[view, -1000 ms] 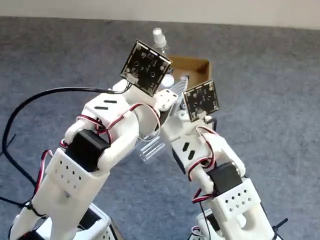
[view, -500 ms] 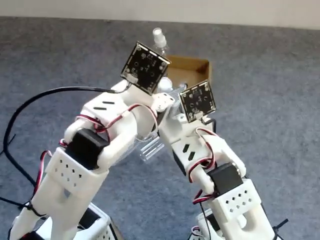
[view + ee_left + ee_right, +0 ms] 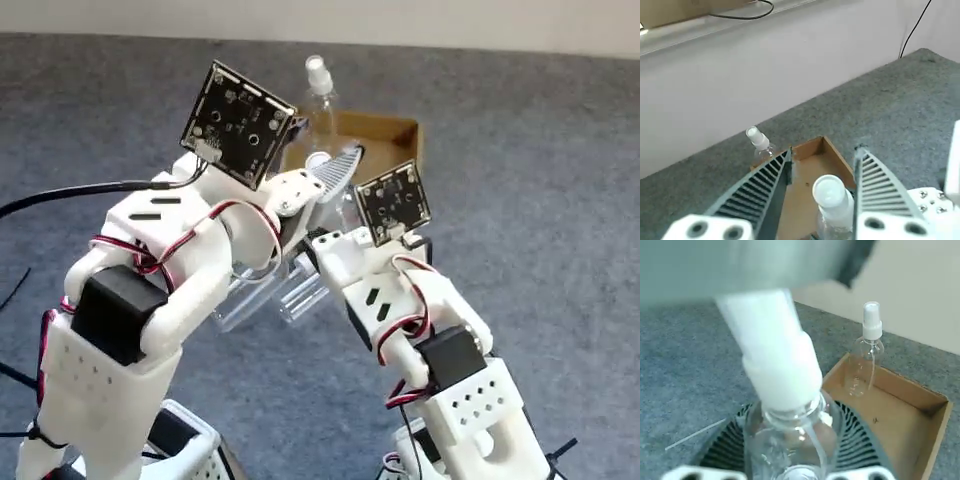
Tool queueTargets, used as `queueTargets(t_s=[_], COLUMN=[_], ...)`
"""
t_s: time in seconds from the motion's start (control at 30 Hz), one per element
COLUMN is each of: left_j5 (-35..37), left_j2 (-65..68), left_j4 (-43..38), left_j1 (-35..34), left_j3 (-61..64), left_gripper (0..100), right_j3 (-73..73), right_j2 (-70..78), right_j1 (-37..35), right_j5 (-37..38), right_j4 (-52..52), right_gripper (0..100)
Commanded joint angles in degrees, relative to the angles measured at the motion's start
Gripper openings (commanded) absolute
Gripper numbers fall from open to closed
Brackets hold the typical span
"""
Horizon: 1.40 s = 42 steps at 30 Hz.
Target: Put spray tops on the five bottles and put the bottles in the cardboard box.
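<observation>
Grey carpeted tabletop [image 3: 540, 260], pale wall behind. Right pincer [image 3: 792, 442] is clamped round a clear plastic bottle [image 3: 786, 432] with a white spray top [image 3: 780, 365], held up at the near side of the open brown cardboard box [image 3: 920, 405]. Left pincer [image 3: 823, 152] hangs spread wide, one finger on either side of that top, not touching it. Second capped bottle [image 3: 867, 357] stands at the box's far corner.

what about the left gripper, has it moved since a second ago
Yes. In the high view the left gripper has drawn back toward the image's left, away from the cardboard box, jaws open.
</observation>
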Motion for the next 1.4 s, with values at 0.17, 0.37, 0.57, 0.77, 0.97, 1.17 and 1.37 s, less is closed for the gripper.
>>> queueTargets(t_s=[0.17,0.37,0.57,0.77,0.97,1.17,1.37], left_j5=[-0.4,-4.4,-4.4,-4.3,-5.6,-6.4,-5.5], left_j2=[-3.7,0.7,6.4,8.7,2.8,-7.1,-19.7], left_j4=[1.3,1.8,-1.5,-1.9,0.4,4.1,-9.3], left_j1=[-17.0,-9.1,-1.5,-1.4,-5.8,-13.3,-14.0], left_j3=[-3.6,1.4,1.7,1.4,2.6,18.5,45.3], left_gripper=[18,15,15,15,15,15,21], right_j3=[-3.1,-3.1,-3.1,-3.0,-3.6,-11.1,-31.7], right_j2=[0.0,0.0,0.0,0.2,0.6,10.7,26.5], right_j1=[6.7,6.7,6.6,6.7,8.7,11.9,10.8], right_j5=[0.8,0.8,0.8,0.9,0.9,0.8,0.4], right_j4=[0.1,0.0,0.1,0.1,0.1,1.8,8.8], right_gripper=[0.4,0.4,0.4,0.4,0.4,0.3,0.4])
